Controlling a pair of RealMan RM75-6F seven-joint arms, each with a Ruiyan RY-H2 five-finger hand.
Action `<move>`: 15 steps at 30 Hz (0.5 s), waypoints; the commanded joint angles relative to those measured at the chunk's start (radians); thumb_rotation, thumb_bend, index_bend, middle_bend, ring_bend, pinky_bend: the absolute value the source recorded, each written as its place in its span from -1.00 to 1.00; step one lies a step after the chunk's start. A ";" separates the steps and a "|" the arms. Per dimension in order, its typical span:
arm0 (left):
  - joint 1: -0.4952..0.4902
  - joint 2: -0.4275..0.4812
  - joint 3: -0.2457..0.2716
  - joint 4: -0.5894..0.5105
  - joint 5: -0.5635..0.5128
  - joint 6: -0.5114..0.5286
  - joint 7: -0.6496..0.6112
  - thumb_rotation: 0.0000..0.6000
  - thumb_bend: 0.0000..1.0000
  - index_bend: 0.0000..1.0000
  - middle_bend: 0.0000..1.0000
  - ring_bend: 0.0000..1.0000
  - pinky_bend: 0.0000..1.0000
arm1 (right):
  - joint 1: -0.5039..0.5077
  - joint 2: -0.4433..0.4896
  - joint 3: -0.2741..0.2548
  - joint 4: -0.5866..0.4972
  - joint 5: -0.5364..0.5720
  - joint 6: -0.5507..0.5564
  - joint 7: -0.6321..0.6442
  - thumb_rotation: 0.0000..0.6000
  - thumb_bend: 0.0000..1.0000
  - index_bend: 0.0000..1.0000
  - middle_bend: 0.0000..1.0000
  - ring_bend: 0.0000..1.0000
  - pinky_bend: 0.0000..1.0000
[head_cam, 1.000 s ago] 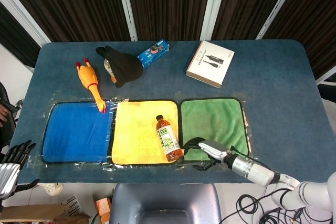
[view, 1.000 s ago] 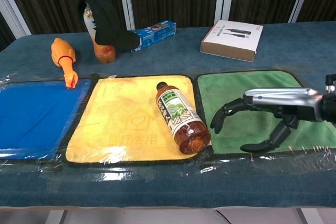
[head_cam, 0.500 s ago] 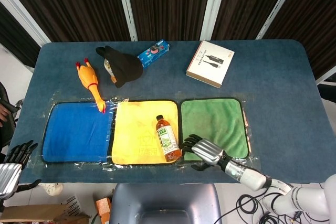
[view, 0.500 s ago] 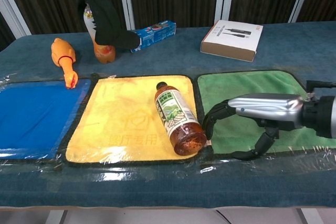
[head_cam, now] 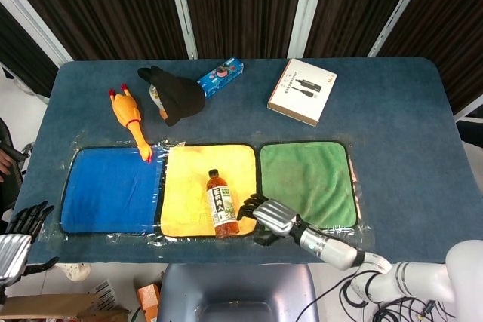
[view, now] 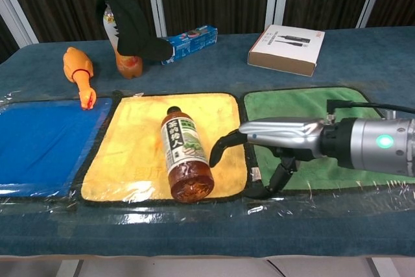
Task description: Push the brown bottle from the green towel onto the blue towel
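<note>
Bottle on the move! The brown bottle (view: 183, 157) has rolled clear across from the right edge of the yellow towel (view: 136, 147) to somewhere near its middle in the last second, and it now lies on its side with the cap pointing away toward the back of the table and the base hanging just over the towel's front hem. Driving it is the right hand (view: 259, 147), which has swept leftward off the green towel (view: 311, 111) and now reaches low over the yellow towel's right border, fingers (view: 224, 146) spread and curled, gripping nothing; whether the fingertips actually touch the bottle's flank or sit just beside it I cannot tell from the chest view. In the head view the same right hand (head_cam: 270, 215) sits just to the right of the bottle (head_cam: 219, 205), thumb tucked below toward the table's front edge. That's real progress: the bottle is off the green cloth entirely and roughly halfway across the middle one, but the blue towel (view: 45, 141) is yet to come, with the yellow towel's left half and the dark seam between. By my reckoning the next shove needs to stay square on the bottle's side, or it could swing its base forward off the front hem. Over by the near-left corner, the left hand (head_cam: 23, 224) hangs open, fingers apart over the table, holding nothing. The rubber chicken (view: 78, 72) lies near the blue towel's far corner, well out of the rolling line.
</note>
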 commanded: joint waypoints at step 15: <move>0.003 -0.002 -0.005 0.025 -0.008 -0.001 -0.037 1.00 -0.93 -1.00 -1.00 -1.00 -0.84 | 0.111 -0.142 0.105 -0.011 0.207 -0.101 -0.259 1.00 -0.42 -0.55 -0.58 -0.83 -0.86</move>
